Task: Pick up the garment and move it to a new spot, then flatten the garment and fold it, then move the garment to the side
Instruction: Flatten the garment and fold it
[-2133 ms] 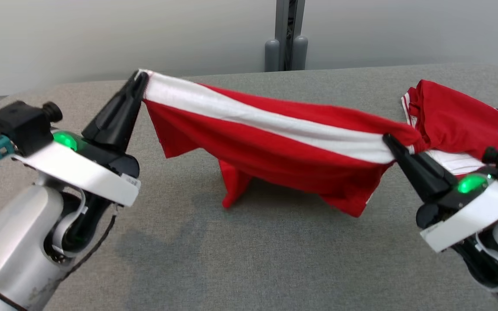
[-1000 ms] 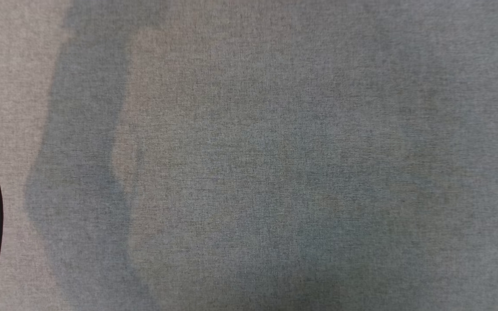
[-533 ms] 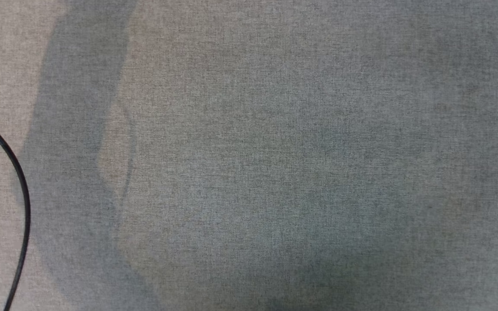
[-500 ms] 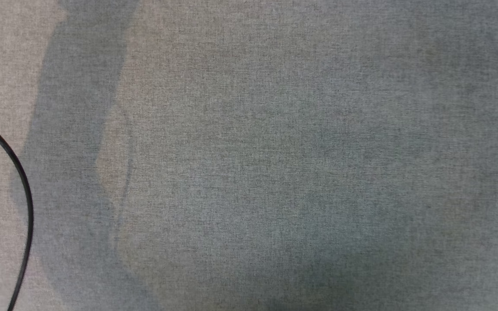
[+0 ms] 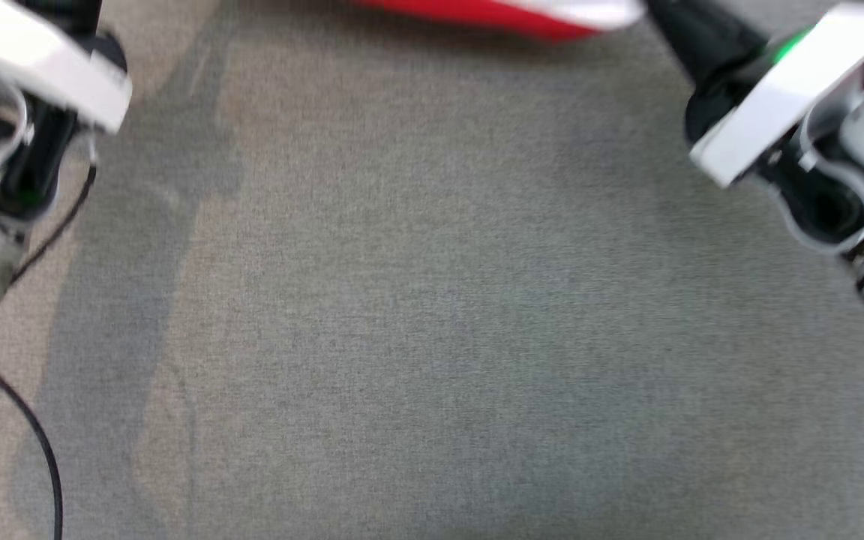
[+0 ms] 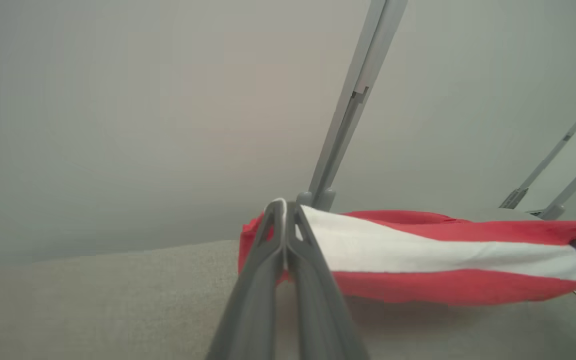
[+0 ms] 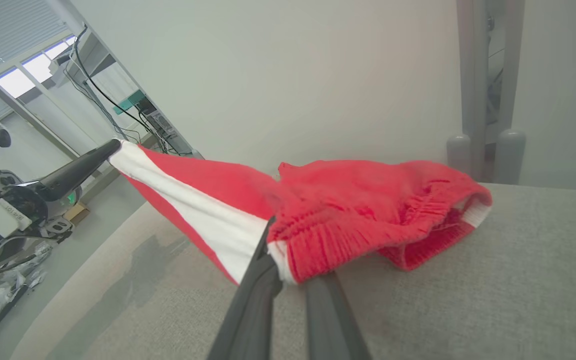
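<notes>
Garment, red with white band, hangs stretched above grey bench, at top edge of head view; bunched end rests on bench. Left pincer clamps one end, right pincer clamps near bunched end.

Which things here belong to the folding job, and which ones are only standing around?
Job:
- garment, held stretched between left tool and right tool
- table beneath it

Not the job:
- black cable
- grey post behind the table
</notes>
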Robot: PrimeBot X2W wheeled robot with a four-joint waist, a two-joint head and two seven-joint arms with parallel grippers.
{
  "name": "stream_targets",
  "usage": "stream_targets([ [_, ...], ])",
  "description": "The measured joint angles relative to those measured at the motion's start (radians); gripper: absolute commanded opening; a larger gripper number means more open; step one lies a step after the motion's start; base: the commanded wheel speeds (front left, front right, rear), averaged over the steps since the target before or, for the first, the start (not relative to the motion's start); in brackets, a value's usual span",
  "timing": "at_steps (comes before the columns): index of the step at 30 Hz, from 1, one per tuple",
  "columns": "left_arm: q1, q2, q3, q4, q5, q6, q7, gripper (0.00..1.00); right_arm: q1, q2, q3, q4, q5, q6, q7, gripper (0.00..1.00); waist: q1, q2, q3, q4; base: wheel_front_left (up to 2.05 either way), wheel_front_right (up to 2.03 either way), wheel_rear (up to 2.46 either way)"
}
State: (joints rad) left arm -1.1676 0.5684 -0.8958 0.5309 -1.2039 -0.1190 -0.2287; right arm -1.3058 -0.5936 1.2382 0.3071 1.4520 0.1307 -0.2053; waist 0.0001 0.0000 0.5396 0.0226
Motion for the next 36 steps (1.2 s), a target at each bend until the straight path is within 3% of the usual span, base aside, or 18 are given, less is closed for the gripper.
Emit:
stream_targets([
  [10,0.358,0.055,0.013,-0.163,-0.064,0.085,-0.027,0.0,0.209,0.004,0.037,0.0,-0.009,0.0,-0.023,0.0,0.0,0.0,-0.176,-0.034,0.0,0.0,0.0],
  [16,0.552,0.064,0.077,-0.267,-0.058,0.141,-0.031,0.0,0.352,-0.002,0.042,-0.006,-0.048,0.0,-0.043,0.0,0.0,0.0,-0.271,-0.033,0.0,0.0,0.0],
  [22,0.723,0.019,0.151,-0.339,-0.026,0.166,-0.032,0.0,0.482,-0.015,0.036,-0.039,-0.073,0.0,-0.052,0.0,0.0,0.0001,-0.334,-0.018,0.0,0.0,0.0],
  [36,1.0,-0.084,0.338,-0.448,0.128,0.179,-0.033,0.0,0.831,-0.047,-0.165,-0.148,-0.186,0.0,-0.057,0.0,0.0,0.0,-0.399,0.004,0.0,0.0,0.0],
])
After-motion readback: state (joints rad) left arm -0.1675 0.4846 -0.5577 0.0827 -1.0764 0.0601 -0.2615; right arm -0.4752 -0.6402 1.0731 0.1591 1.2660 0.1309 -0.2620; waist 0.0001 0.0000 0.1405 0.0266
